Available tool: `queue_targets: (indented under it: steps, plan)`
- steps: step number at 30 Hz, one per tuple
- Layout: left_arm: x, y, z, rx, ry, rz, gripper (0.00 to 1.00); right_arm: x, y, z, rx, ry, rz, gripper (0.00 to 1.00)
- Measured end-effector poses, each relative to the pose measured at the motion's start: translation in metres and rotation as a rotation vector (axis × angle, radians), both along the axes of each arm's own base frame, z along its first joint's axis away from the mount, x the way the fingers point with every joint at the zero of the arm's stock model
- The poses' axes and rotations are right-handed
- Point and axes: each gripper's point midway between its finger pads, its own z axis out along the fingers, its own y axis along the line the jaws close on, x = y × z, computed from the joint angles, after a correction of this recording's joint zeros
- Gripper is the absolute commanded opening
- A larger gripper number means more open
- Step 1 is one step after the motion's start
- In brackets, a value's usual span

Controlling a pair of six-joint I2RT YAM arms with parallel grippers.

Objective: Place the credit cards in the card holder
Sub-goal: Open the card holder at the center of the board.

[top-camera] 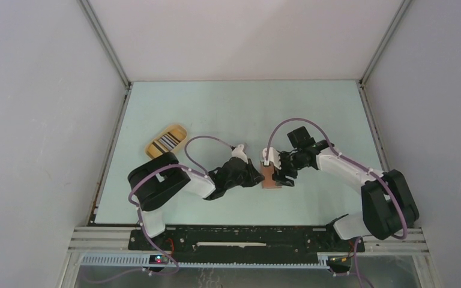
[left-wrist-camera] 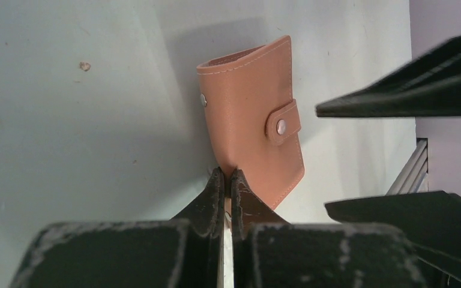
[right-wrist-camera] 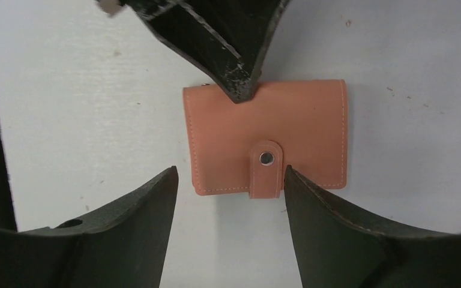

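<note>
The left tool [left-wrist-camera: 227,174], its 2 black fingers pressed tightly together, rests its tips against one edge of the card holder [right-wrist-camera: 300,132], a squarish reddish-brown wallet lying folded shut on the pale desk [top-camera: 246,108]. Whether any leather is caught between those fingers cannot be told. In the left wrist view the card holder rises straight ahead of the closed tips, tilted a little, with pale stitching along its border. The right tool [right-wrist-camera: 229,171] hangs directly over the same wallet from the opposite side, its 2 fingers spread wide and gripping nothing. In the right wrist view they stand on either side of the snap tab [right-wrist-camera: 266,174], whose single metal stud [right-wrist-camera: 266,158] sits closer to the right-hand one, at the wallet's edge nearest that tool. Seen from above, the 2 tools meet nose to nose over the card holder, and a small white part of the right tool sits at its far end. Well beyond the left tool, off to its far left, the credit cards [top-camera: 168,141] show as dark and pale stripes in a yellow oval tray [top-camera: 153,150], well apart from both tools and from the card holder.
</note>
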Motion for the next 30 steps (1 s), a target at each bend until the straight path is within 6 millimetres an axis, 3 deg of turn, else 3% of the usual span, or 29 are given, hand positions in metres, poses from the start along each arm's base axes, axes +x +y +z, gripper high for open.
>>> queue_targets:
  steps: [10,30]
  plan:
    - [-0.003,0.002,0.002,-0.029,-0.044,0.038,0.00,0.020,0.001,-0.032,-0.092,0.041,-0.056,0.65]
    - [-0.005,0.004,0.001,-0.030,-0.056,0.046,0.00,0.027,0.008,-0.037,-0.147,0.017,-0.058,0.38]
